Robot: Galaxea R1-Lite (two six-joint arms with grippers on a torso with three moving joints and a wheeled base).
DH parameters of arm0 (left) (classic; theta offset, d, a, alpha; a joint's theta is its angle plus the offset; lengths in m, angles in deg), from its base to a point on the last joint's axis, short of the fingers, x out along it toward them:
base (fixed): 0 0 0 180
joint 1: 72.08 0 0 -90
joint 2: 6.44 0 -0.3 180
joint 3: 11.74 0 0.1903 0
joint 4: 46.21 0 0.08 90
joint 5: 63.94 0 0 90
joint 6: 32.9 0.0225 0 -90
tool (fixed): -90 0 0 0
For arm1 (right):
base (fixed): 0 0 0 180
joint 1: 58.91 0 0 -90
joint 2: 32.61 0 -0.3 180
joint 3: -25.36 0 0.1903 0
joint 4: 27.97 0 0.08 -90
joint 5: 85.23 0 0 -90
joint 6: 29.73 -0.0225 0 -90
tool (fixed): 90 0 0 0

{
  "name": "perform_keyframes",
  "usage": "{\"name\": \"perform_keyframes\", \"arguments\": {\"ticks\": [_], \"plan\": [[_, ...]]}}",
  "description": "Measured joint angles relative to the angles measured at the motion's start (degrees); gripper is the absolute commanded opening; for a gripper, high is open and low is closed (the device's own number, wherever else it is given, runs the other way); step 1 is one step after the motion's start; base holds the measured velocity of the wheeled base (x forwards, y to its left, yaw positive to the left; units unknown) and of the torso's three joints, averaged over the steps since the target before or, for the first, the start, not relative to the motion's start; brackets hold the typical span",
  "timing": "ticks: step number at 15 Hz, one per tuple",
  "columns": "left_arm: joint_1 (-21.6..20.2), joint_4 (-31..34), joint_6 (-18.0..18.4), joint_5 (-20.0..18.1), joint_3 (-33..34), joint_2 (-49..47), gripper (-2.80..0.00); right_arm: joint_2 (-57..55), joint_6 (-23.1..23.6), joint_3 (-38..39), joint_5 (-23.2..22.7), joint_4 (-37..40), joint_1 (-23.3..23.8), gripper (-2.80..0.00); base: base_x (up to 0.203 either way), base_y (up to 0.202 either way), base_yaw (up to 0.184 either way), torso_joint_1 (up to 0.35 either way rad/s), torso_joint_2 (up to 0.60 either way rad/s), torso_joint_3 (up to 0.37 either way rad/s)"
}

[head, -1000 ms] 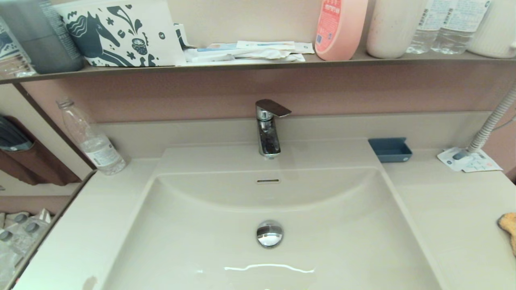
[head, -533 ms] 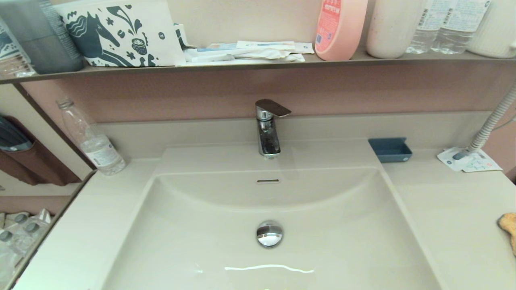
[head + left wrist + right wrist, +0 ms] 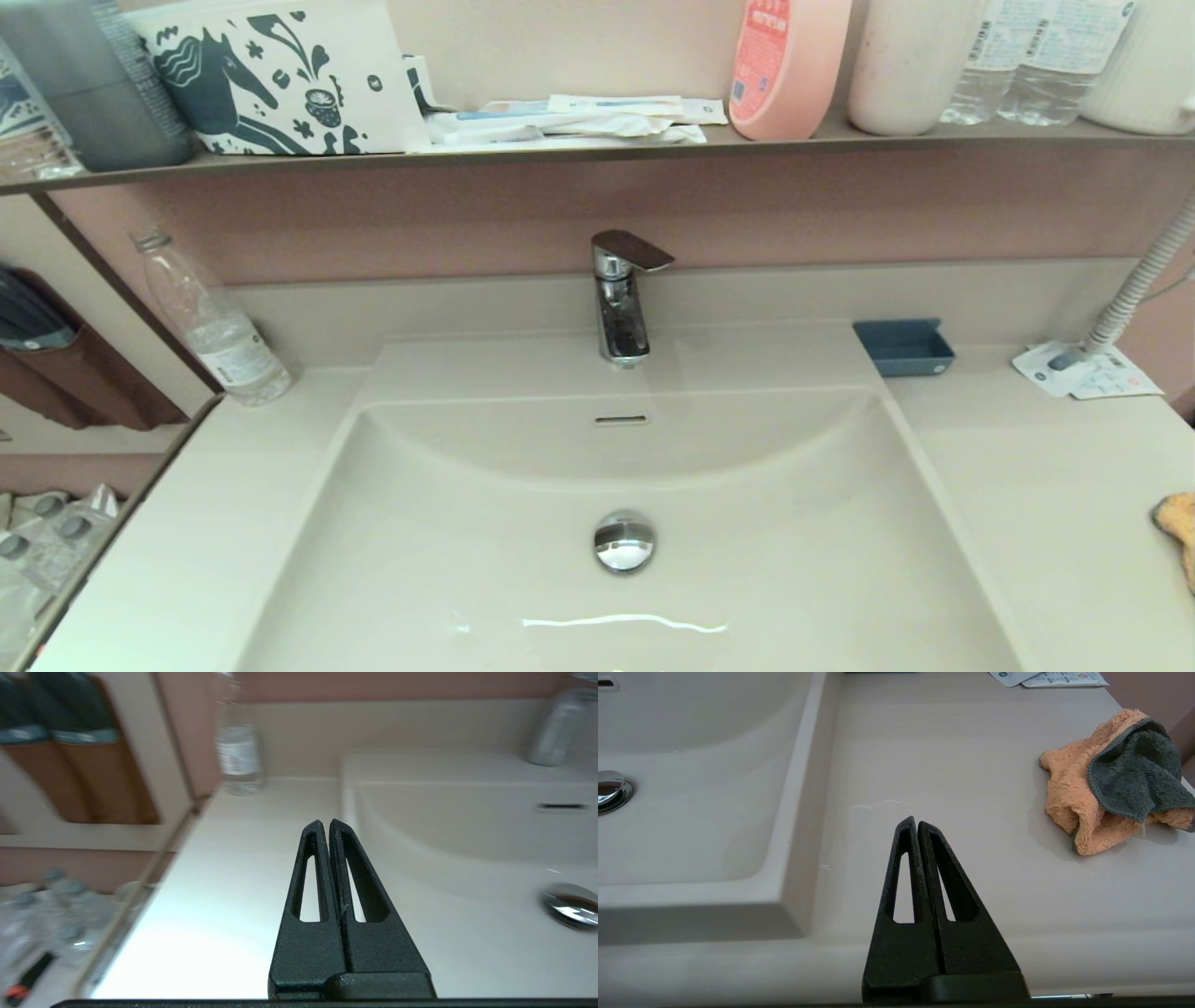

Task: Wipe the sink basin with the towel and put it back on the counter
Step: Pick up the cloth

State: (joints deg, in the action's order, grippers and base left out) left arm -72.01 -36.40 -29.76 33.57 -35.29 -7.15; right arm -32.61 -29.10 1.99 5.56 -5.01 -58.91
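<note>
On the counter, right side: the towel (image 3: 1092,793), a crumpled orange cloth with a dark grey face folded over part of it, lies near the counter's outer edge, well apart from the basin; only its orange corner shows at the right border of the head view (image 3: 1178,523).
Counter (image 3: 1046,485): flat beige surface around the basin, with a low matching backsplash.
Sink basin (image 3: 747,560): beige, sloping sides, chrome drain plug (image 3: 624,541) at centre, overflow slot (image 3: 621,420) below the faucet (image 3: 618,299).
Right gripper (image 3: 916,823): over the counter strip between basin rim and towel, fingers pressed together with nothing between them, apart from the towel.
Left gripper (image 3: 325,825): over the counter to the left of the basin, near its rim, fingers pressed together and holding nothing; neither gripper appears in the head view.
Other items: clear water bottle (image 3: 210,322) at the left rear corner, blue tray (image 3: 904,347) and printed paper packet (image 3: 1088,373) at the right rear, dark shelf (image 3: 560,149) above.
Change from the earlier head frames: towel, drain plug and counter items lie in the same places; no shift is visible.
</note>
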Motion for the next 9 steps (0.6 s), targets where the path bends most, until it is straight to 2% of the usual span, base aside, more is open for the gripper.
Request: {"name": "perform_keyframes", "arguments": {"ticks": [3,7,9], "plan": [[0.0,3.6,-0.8,-5.1,0.2,0.6,-2.8,0.0,0.0,0.0,0.0,0.0,0.0,-2.8,0.0,0.0,0.0,0.0,0.0,0.0],[0.0,6.3,-1.4,-7.2,0.2,0.7,-2.8,0.0,3.8,0.0,0.0,0.0,0.0,-2.8,0.0,0.0,0.0,0.0,0.0,0.0],[0.0,8.8,-1.9,-7.8,0.2,0.7,-2.8,0.0,0.4,0.0,0.0,0.0,0.0,-2.8,0.0,0.0,0.0,0.0,0.0,0.0]]}}
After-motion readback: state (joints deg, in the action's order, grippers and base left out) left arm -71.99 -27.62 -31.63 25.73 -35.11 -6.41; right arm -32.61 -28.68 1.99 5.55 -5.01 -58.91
